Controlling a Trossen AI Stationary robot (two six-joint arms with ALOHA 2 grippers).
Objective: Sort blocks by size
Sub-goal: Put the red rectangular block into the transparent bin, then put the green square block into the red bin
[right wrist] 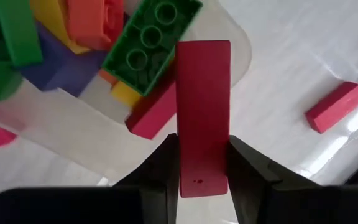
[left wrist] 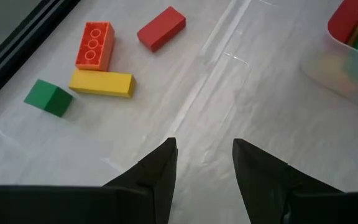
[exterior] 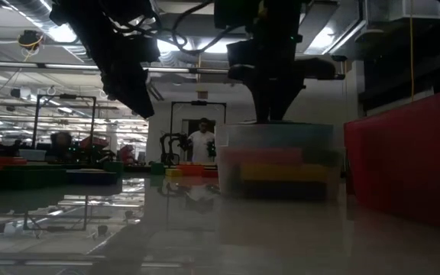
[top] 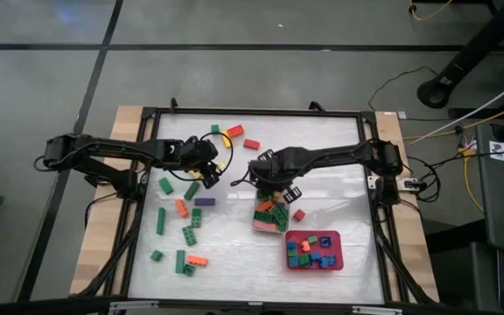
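Observation:
Loose blocks lie on the white table: green (top: pixel 165 185), orange (top: pixel 181 207) and purple (top: pixel 205 201) ones at the left, and red (top: pixel 252 143) and yellow (top: pixel 233 131) ones at the far side. My left gripper (left wrist: pixel 204 146) hovers open above bare table, near an orange (left wrist: pixel 94 45), a red (left wrist: pixel 161 28), a yellow (left wrist: pixel 101 83) and a green block (left wrist: pixel 48 98). My right gripper (right wrist: pixel 202 140) hangs over the clear tub (top: pixel 269 217), shut on a long red block (right wrist: pixel 202 93). Several mixed blocks fill the tub. My right gripper pinches the long red block by its two long sides, at the end nearest the wrist (right wrist: pixel 202 163), between its two fingers. The fingers point steeply down and lie along the block. It reaches out past the fingertips, smooth face showing, lifted clear above the tub's blocks.
A red tray (top: pixel 313 249) with several small blocks stands near the front right, beside the tub. One red block (right wrist: pixel 334 107) lies on the table next to the tub. A black frame (top: pixel 138 192) rims the table. A person stands far off in the room (exterior: pixel 202 143).

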